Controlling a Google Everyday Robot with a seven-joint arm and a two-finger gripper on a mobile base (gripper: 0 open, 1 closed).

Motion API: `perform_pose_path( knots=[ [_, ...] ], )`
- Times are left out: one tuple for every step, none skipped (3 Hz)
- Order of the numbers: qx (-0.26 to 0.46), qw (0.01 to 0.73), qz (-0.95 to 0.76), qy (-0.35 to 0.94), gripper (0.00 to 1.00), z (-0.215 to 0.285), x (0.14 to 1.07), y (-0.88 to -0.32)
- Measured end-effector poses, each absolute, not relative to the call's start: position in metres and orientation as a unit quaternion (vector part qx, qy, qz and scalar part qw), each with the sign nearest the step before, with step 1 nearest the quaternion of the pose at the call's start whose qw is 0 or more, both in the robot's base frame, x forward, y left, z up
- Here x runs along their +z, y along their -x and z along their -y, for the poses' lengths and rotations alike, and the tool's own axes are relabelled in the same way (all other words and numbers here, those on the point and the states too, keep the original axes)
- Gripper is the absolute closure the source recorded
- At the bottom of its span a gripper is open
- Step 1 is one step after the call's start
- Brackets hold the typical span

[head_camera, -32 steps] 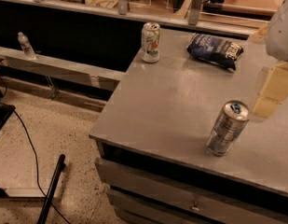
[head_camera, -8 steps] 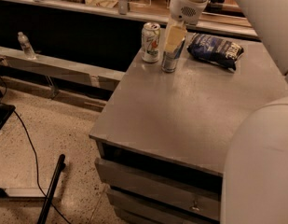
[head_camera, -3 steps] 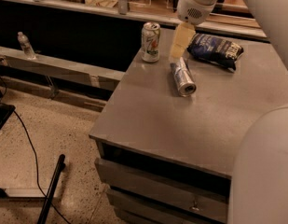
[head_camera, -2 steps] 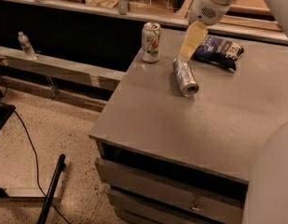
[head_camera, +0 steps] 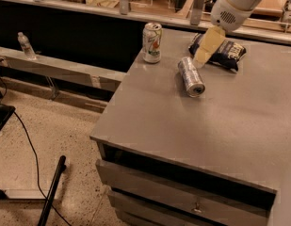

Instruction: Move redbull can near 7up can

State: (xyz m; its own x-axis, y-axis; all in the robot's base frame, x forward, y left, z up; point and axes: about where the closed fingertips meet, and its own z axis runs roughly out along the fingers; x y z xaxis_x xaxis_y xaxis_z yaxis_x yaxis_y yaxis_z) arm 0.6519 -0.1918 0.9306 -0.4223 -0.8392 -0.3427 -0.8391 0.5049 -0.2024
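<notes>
The redbull can lies on its side on the grey table, its top end pointing toward the front right. The 7up can stands upright near the table's back left corner, a short way left of the redbull can. My gripper hangs from the white arm at the upper right, just above and behind the fallen can, in front of the chip bag. It holds nothing.
A dark blue chip bag lies at the back of the table behind the gripper. A plastic bottle stands on a low ledge at far left. A drawer sits under the table front. A black cable and pole lie on the floor.
The redbull can, earlier standing by the 7up can in my gripper, now lies toppled on the table. My gripper has let go and drawn up and to the right.
</notes>
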Motion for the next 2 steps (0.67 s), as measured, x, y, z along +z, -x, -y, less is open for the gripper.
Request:
perform_pose_path(
  knots=[
    [0.017, 0.198, -0.858, 0.473, 0.00, 0.2080, 0.9213, -0.6387],
    [0.024, 0.201, -0.865, 0.458, 0.00, 0.2175, 0.9182, -0.6303]
  ],
)
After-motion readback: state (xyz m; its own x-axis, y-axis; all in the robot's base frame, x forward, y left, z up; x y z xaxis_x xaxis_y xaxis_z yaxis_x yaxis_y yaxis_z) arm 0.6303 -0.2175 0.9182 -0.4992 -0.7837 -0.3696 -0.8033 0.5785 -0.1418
